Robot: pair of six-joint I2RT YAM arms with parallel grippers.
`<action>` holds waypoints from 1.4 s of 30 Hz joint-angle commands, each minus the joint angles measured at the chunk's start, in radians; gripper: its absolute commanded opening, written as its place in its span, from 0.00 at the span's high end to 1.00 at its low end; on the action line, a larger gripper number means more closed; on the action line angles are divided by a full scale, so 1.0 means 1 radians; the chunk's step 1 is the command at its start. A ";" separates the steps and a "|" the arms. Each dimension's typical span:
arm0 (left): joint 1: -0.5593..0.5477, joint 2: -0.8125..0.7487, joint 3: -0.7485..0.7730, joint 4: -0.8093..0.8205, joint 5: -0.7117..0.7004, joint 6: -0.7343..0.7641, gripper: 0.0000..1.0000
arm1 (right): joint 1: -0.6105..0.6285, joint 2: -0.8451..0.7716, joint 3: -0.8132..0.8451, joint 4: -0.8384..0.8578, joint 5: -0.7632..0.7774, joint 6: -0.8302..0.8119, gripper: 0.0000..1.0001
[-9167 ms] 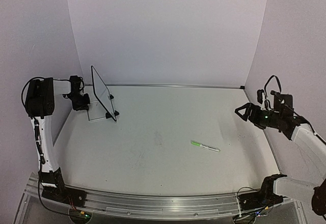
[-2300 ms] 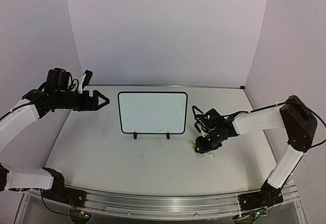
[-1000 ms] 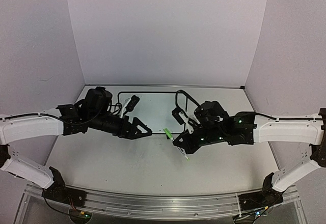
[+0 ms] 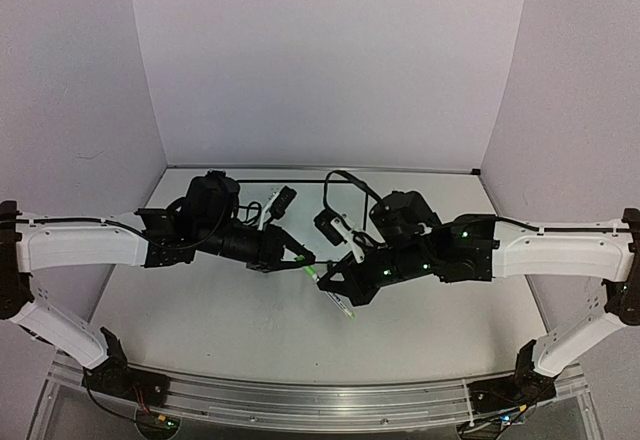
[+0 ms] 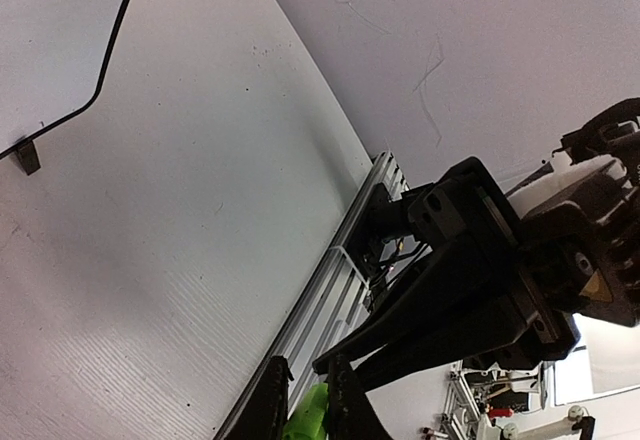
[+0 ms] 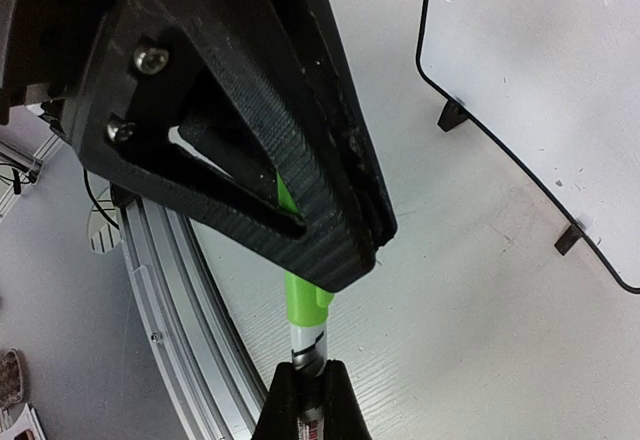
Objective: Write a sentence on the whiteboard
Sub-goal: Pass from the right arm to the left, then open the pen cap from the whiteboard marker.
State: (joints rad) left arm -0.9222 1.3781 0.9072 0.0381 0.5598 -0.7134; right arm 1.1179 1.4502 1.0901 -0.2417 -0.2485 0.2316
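Observation:
A marker with a white barrel (image 6: 306,338) and green cap (image 6: 303,295) hangs above the table between both arms. My right gripper (image 6: 308,374) is shut on the barrel, and it shows at centre in the top view (image 4: 338,283). My left gripper (image 4: 304,259) is shut on the green cap (image 5: 306,422), its fingers (image 5: 272,400) on either side of it. The whiteboard (image 6: 545,55) stands upright behind them on small black feet, mostly hidden by the arms in the top view (image 4: 300,200). No sentence is written yet; the face that shows is plain white.
The aluminium rail (image 4: 300,400) runs along the table's near edge under the arm bases. Purple walls close the left, back and right sides. Both forearms (image 4: 80,245) (image 4: 560,250) reach in low over the table from the sides.
My left gripper has moved right onto the marker's cap and shut on it; a second ago it stood open, short of the marker. The right gripper kept its hold and shifted slightly left.

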 commanded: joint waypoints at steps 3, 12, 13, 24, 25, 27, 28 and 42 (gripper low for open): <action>-0.005 -0.023 0.027 0.023 0.008 0.005 1.00 | 0.003 -0.040 -0.004 0.013 0.103 0.008 0.98; 0.065 -0.119 -0.051 0.159 -0.139 -0.127 1.00 | -0.012 -0.131 -0.142 0.257 0.225 0.203 0.06; 0.078 -0.129 -0.071 0.226 -0.132 -0.154 1.00 | -0.018 -0.147 -0.175 0.340 0.220 0.235 0.04; 0.144 -0.147 -0.135 0.561 0.062 -0.279 1.00 | -0.026 -0.103 -0.289 0.910 0.045 0.452 0.06; 0.145 -0.157 -0.137 0.561 0.065 -0.272 1.00 | -0.026 -0.090 -0.278 0.923 0.020 0.454 0.08; 0.145 -0.180 -0.139 0.541 0.068 -0.257 1.00 | -0.026 -0.066 -0.262 0.971 -0.026 0.463 0.12; 0.144 -0.192 -0.139 0.526 0.065 -0.247 1.00 | -0.026 -0.055 -0.260 1.001 -0.044 0.471 0.13; 0.144 -0.268 -0.180 0.477 0.033 -0.210 1.00 | -0.026 0.011 -0.224 1.159 -0.116 0.520 0.31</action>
State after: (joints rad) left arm -0.7788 1.1324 0.7296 0.5055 0.5915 -0.9394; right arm 1.0916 1.4518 0.8307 0.8051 -0.3393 0.7311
